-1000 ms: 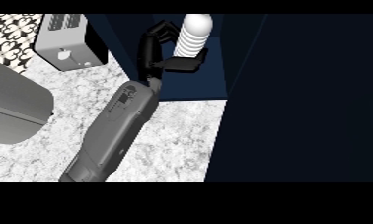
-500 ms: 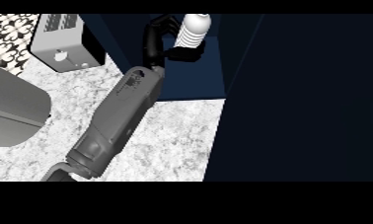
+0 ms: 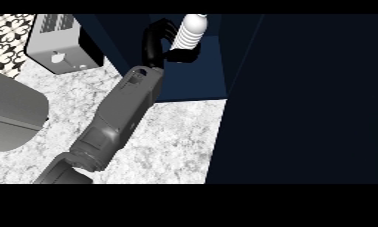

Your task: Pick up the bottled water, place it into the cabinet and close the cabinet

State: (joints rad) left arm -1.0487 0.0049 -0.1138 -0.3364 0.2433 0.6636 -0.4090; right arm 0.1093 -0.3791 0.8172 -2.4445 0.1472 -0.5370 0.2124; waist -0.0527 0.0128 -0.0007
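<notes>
The bottled water (image 3: 190,32) stands at about twelve o'clock in the head view, white and ribbed, its rounded top tilted slightly toward one o'clock. It sits inside the open dark blue cabinet (image 3: 199,76), against the shadowed interior near the top edge of the scene. A black hand (image 3: 159,41) wraps round it: the fingers (image 3: 153,36) curve up along the bottle's nine o'clock side and the thumb crosses beneath it at six o'clock, so the bottle is gripped between them. Which arm this is cannot be told, since only one grey forearm (image 3: 122,113) shows, running from seven o'clock near the lower edge up to the cabinet opening.

At three o'clock of the bottle, the cabinet door (image 3: 303,101) fills the right side of the view as a broad dark panel. Below the cabinet, toward six o'clock, lies the speckled grey table (image 3: 173,141). At ten o'clock stands a toaster (image 3: 63,43) with a slotted top, and at eight o'clock a grey rounded object (image 3: 18,118) rests on the table, cut off by the left edge.
</notes>
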